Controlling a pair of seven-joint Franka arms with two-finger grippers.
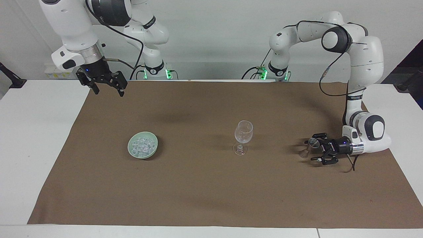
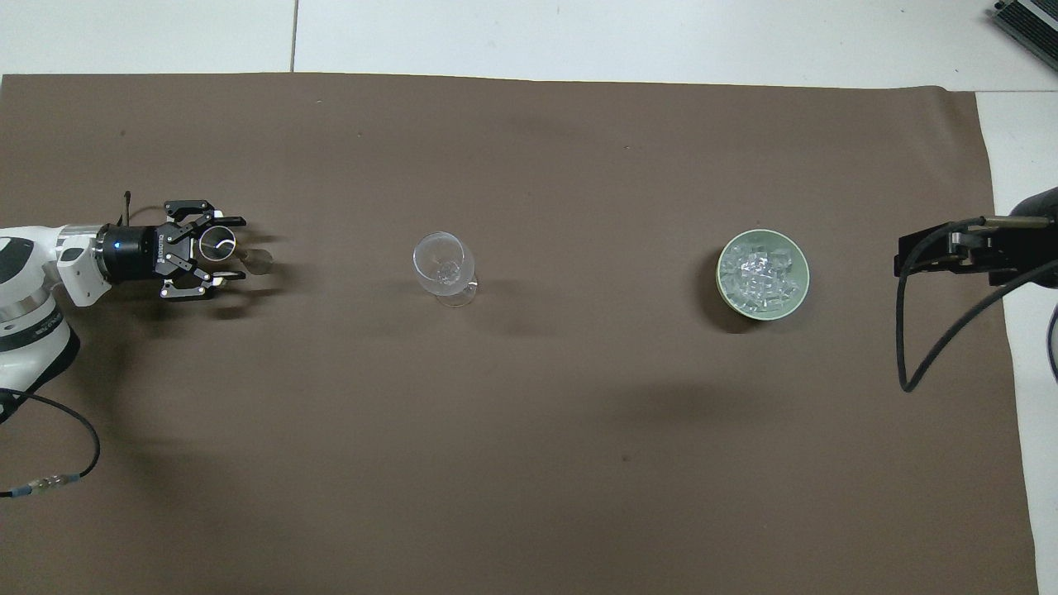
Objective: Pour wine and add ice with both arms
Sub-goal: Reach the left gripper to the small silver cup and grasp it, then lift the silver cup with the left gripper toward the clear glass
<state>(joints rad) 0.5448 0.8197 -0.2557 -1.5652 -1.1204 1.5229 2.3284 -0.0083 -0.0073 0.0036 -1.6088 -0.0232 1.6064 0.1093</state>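
Observation:
A small metal jigger stands toward the left arm's end of the brown cloth. My left gripper (image 1: 311, 150) (image 2: 235, 249) lies low and level, open, with a finger on each side of that jigger. A clear wine glass (image 1: 243, 131) (image 2: 443, 261) stands upright mid-cloth. A pale green bowl (image 1: 130, 149) (image 2: 722, 283) holds the ice (image 1: 143, 144) (image 2: 760, 271), a heap of clear cubes. My right gripper (image 1: 107, 88) (image 2: 917, 252) hangs open, raised over the cloth's edge at the right arm's end, and waits.
The brown cloth (image 1: 198, 191) (image 2: 529, 430) covers most of the white table (image 1: 36, 138). Black cables (image 2: 58, 478) hang from the right arm (image 2: 909, 364) and trail by the left arm. A grey device (image 2: 1029, 21) sits at the table's corner.

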